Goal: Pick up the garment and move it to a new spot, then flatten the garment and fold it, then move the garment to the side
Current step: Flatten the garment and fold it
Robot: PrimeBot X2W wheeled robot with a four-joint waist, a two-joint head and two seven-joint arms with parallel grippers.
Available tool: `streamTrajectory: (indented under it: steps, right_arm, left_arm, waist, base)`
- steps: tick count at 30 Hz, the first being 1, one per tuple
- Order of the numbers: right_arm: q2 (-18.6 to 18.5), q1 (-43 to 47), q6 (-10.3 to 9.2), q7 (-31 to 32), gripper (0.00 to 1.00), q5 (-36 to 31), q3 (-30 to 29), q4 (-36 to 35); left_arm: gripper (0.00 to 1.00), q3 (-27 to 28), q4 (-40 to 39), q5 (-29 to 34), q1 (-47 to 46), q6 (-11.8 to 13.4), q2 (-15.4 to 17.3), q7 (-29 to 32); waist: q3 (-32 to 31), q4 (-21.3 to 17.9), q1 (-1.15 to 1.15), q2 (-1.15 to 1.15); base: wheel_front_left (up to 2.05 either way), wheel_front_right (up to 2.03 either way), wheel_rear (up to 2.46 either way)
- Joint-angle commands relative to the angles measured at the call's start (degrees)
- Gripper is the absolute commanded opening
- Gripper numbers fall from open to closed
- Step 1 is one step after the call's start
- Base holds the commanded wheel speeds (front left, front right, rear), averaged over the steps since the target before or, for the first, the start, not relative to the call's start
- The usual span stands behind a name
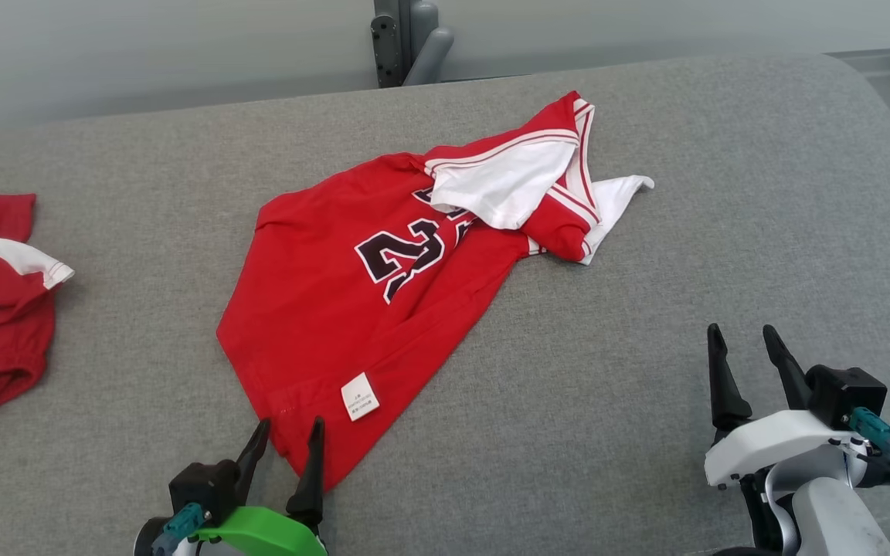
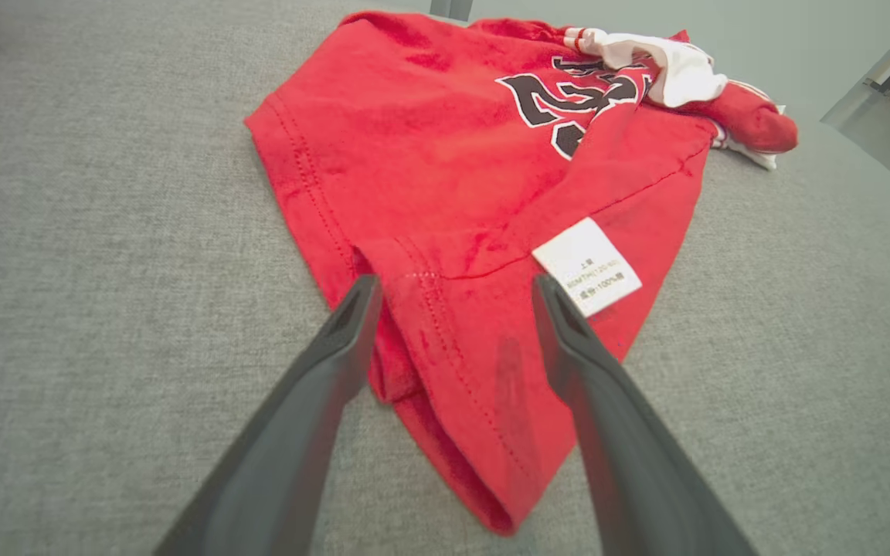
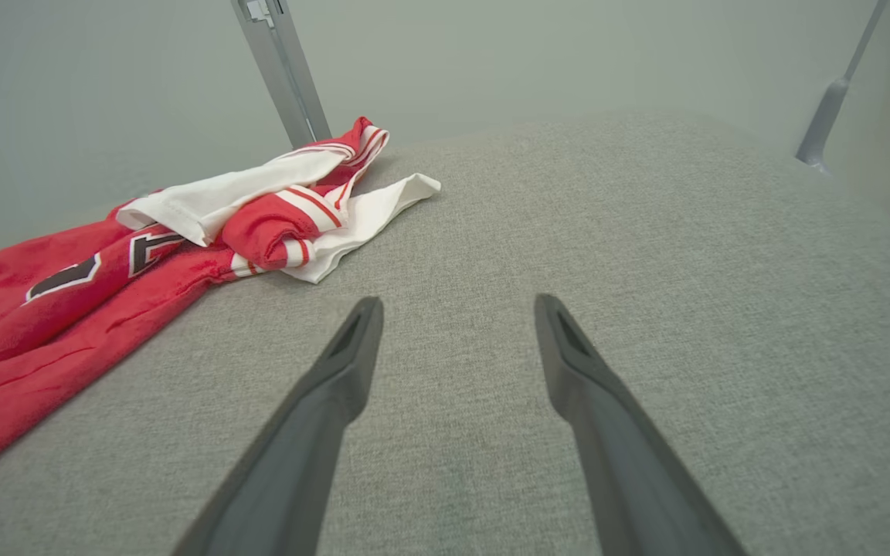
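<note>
The crumpled red jersey with white trim [image 1: 337, 309] lay mid grey fabric tabletop [image 1: 646, 324], long axis 7-to-1 o'clock, its near hem corner at 12 o'clock of the spread, empty left end effector [image 1: 290, 423], the nearer one; the right end effector [image 1: 741, 330], also spread, stood well apart.

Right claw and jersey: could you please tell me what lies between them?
Only bare grey cushion lies between the right claw and the jersey, as the head view shows.
</note>
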Motion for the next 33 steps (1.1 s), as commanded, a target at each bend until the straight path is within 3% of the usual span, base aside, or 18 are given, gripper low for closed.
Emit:
streamTrajectory:
  steps: [1, 11, 12, 13, 14, 19, 24, 33]
  right_arm:
    - [-0.3, -0.8, -0.08, -0.1, 1.00, -0.3, -0.1, -0.4]
    - [-0.5, -2.3, -0.08, -0.1, 1.00, -0.4, 0.4, -0.7]
    - [-0.5, -2.5, -0.08, -0.1, 1.00, -0.4, 0.6, -0.6]
    - [-0.5, -2.7, -0.09, -0.1, 1.00, -0.4, 0.7, -0.7]
    - [-0.5, -2.8, -0.08, -0.1, 1.00, -0.4, 0.7, -0.8]
    - [-0.4, -2.7, -0.08, -0.1, 1.00, -0.3, 0.1, -0.6]
    - [-0.3, -2.1, -0.08, -0.1, 1.00, 0.1, -0.6, -0.6]
    - [-0.1, -0.6, -0.08, -0.1, 1.00, 0.7, -1.4, -0.3]
  left_arm:
    - [1.00, 0.5, 0.5, -0.7, -1.3, 0.0, 0.1, 0.0]
    - [1.00, 1.6, 2.0, -2.1, -3.2, 0.0, 0.1, 0.0]
    - [0.47, 1.6, 2.0, -2.3, -3.8, 0.0, 0.1, 0.0]
    - [0.19, 1.4, 1.6, -2.6, -4.0, 0.0, 0.1, 0.0]
    - [0.00, 1.2, 1.2, -2.3, -4.1, 0.0, 0.1, 0.0]
    - [0.00, 1.8, -0.8, -1.7, -4.4, 0.0, 0.2, 0.0]
    - [0.00, 5.7, -7.7, 3.6, -6.4, 0.0, 0.3, 0.0]
    - [0.00, 8.0, -18.8, 7.3, -7.7, 0.0, 4.9, 0.0]
  waist:
    - [1.5, -1.1, 0.00, 0.00]
    - [3.9, -1.7, 0.00, 0.00]
    - [4.2, -1.9, 0.00, 0.00]
    - [4.2, -2.0, 0.00, 0.00]
    - [4.2, -2.0, 0.00, 0.00]
    - [3.8, -1.9, 0.00, 0.00]
    - [2.9, -1.1, 0.00, 0.00]
    - [1.7, 1.7, 0.00, 0.00]
  base:
    - [0.00, 0.00, 0.00]
    - [0.00, 0.00, 0.00]
    - [0.00, 0.00, 0.00]
    - [0.00, 0.00, 0.00]
    - [0.00, 0.00, 0.00]
    - [0.00, 0.00, 0.00]
    - [0.00, 0.00, 0.00]
    - [0.00, 0.00, 0.00]
